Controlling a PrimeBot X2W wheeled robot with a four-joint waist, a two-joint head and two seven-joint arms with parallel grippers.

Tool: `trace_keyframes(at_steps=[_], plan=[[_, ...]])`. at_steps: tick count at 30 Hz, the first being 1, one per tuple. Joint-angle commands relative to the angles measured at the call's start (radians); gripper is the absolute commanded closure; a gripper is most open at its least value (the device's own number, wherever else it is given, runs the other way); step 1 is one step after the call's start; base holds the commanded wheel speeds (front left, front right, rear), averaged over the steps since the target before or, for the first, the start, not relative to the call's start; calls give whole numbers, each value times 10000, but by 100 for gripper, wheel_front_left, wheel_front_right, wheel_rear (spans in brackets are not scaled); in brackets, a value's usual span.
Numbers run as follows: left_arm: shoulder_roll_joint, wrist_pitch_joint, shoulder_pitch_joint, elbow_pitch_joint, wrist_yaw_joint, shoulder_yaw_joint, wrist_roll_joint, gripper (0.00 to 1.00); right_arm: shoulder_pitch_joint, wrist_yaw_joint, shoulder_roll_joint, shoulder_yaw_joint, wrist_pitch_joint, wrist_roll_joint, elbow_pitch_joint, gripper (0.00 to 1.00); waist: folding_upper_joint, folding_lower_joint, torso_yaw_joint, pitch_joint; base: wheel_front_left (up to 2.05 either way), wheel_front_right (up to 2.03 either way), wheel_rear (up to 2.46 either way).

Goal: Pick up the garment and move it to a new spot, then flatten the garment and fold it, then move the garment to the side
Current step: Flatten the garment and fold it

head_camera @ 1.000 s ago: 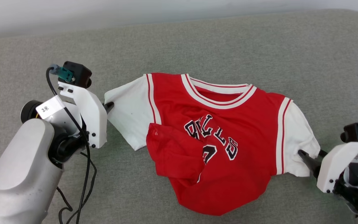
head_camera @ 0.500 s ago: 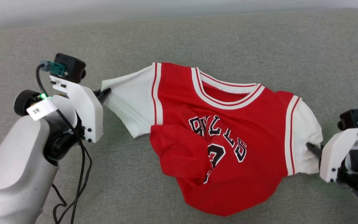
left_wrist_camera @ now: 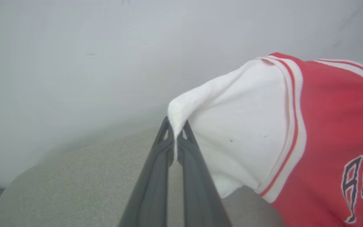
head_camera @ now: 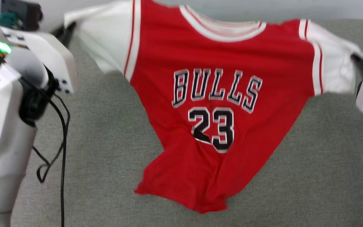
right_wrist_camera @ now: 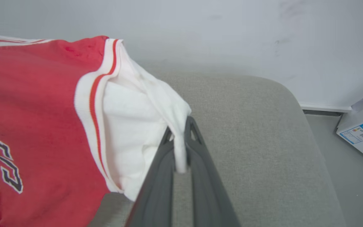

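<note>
The red jersey-style T-shirt with white sleeves (head_camera: 219,50) hangs spread above the grey fabric worktop (head_camera: 106,142). The left claw (left_wrist_camera: 175,140) is clamped on one sleeve tip and the right claw (right_wrist_camera: 180,142) on the other. This looks like the carry to a new spot. The next move calls for lowering it hem-first with both sleeves kept taut.

Grey fabric cushion (head_camera: 310,157); hem of garment (head_camera: 213,104) touching
</note>
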Motion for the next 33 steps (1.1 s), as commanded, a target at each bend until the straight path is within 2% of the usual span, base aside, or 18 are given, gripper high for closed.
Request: trace_keyframes(at_steps=[1,11,22,27,33], plan=[[31,-147,-249,126,83,122,55,100,-338,-17,-52,-12,-1,-10,115,100,0,0,-2,22,0,0,0],[-61,-2120,-3387,2038,329,264,1123,100,-3962,-19,88,243,-971,-762,1384,100,0,0,-11,816,0,0,0],[-300,-4256,-6869,4164,460,137,2035,100,-8026,-19,556,-40,-2993,-1918,2962,100,0,0,5,2055,0,0,0],[-372,-4781,-7794,5116,242,193,1949,100,-9066,-19,748,128,-3533,-2121,3609,100,0,0,2,2614,0,0,0],[-511,-5055,-7940,6190,-146,239,1623,100,-9367,-17,990,417,-4069,-1904,4443,100,0,0,11,3121,0,0,0]])
